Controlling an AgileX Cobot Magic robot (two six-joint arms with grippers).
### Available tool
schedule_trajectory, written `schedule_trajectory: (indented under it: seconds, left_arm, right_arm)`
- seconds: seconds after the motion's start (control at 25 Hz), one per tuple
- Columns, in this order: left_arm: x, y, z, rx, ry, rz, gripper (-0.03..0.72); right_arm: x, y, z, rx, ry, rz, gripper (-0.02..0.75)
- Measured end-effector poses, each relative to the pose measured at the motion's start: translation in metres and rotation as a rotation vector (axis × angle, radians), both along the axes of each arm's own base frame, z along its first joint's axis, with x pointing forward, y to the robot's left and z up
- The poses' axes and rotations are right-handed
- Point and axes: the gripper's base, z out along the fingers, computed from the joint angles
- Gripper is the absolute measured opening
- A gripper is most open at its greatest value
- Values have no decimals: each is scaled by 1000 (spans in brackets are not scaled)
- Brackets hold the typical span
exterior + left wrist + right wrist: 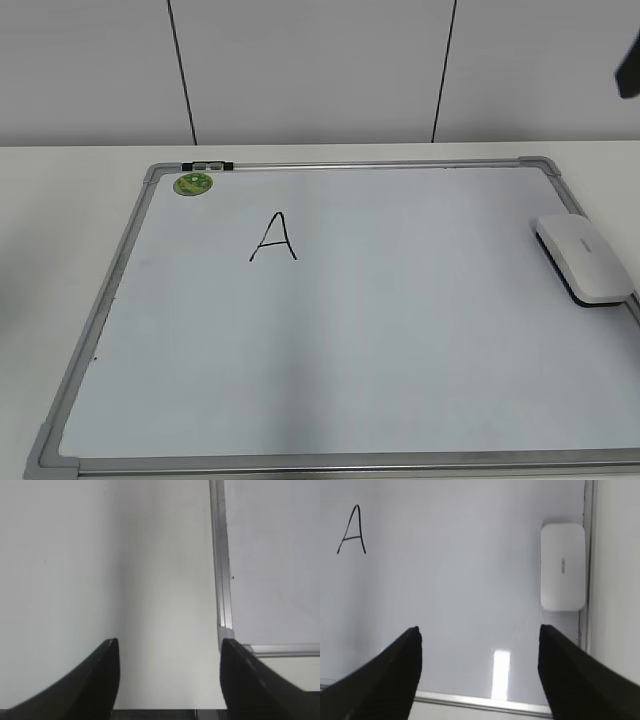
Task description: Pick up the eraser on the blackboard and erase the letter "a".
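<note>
The white eraser (583, 258) lies flat on the blackboard (400, 330), a white dry-erase board, against its right frame; it also shows in the right wrist view (562, 567). No small lowercase "a" shows in any view. A large capital "A" (273, 238) is written at the upper left of the board. My right gripper (479, 629) is open and empty, held high above the board's near edge, well short of the eraser. My left gripper (167, 642) is open and empty over the bare table beside the board's corner (225, 630).
A small round green magnet (193, 183) sits at the board's top left corner. A marker (205, 165) lies on the top frame beside it. A dark piece of the right arm (628, 70) shows at the upper right. A white panelled wall stands behind the table.
</note>
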Motion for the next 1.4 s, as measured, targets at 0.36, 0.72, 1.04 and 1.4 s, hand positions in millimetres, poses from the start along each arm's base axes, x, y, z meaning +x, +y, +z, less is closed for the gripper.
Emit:
schedule_trajectory:
  seconds: [0.36,0.72,1.04,1.4]
  left_arm:
    - [-114,28,-13,-35,-181,19,461]
    - [-189,42,-65,-109,-326,5,461]
    - [-224,48,-72,-154,-539,-47,461]
    - [-218,44,-72,-163,-600,-106,461]
  right_arm:
    - [-150,-13,-20,-3,-59,-4,534]
    - [-261,-22,-78,11,-227,-9,533]
    - [-290,-29,-118,-32,-347,-31,534]
    - [-285,-30,-123,-83,-401,8,533]
